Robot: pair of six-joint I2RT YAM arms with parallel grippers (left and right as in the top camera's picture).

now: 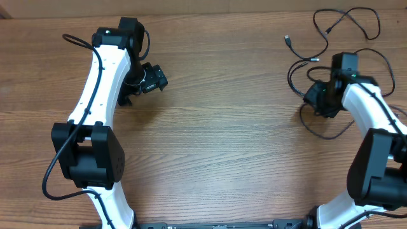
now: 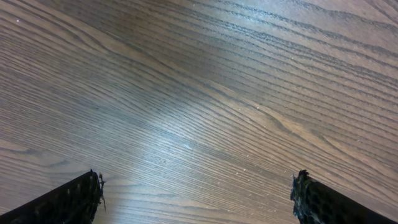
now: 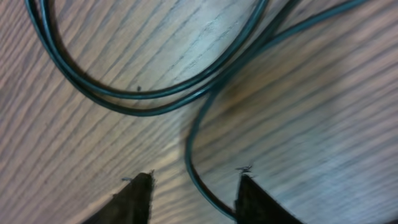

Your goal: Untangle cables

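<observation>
Overhead view: the cables (image 1: 290, 77) lie at the far right of the table (image 1: 222, 127) as loose black strands, not a tight knot. Several loops cross one another near the right arm, so I judge the untangling partly done, with the overlapping strands left to draw apart. The right gripper (image 1: 318, 102) is down among those loops. The left gripper (image 1: 130, 95) is well apart from them on the other side, over bare wood.

Left wrist view: the left gripper (image 2: 199, 193) has its fingers (image 2: 68, 199) spread as wide as they go, with only table grain between them. It holds and touches nothing.

Right wrist view: the right gripper (image 3: 196, 193) sits low over the table with its fingers (image 3: 258, 199) partly apart. A single strand (image 3: 189, 155) runs down into the gap and passes close beside the right-hand tip. The gap is wider than the strand, so it is not pinched. A doubled loop (image 3: 137, 99) curves across the wood just beyond the tips
</observation>
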